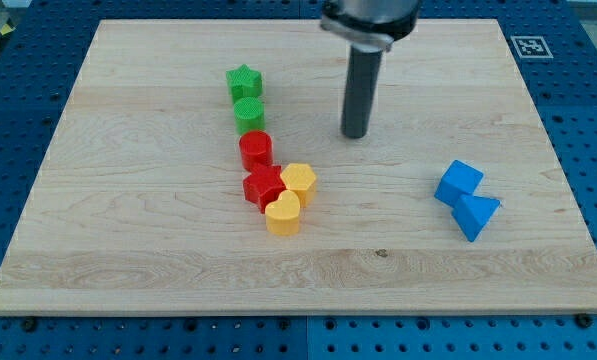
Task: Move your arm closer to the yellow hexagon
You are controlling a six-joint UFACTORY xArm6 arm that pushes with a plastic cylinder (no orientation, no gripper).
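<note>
The yellow hexagon (300, 182) lies near the board's middle, touching a red star-like block (263, 186) on its left and a yellow heart-like block (283, 214) just below. My tip (355, 134) rests on the board above and to the right of the yellow hexagon, about a block's width or two away, touching no block.
A red cylinder (256, 150) sits above the red star-like block. A green star (244, 82) and a green cylinder (249, 114) stand further toward the view's top. Two blue blocks (460, 184) (475, 214) lie at the view's right. The wooden board (128, 250) sits on a blue pegboard.
</note>
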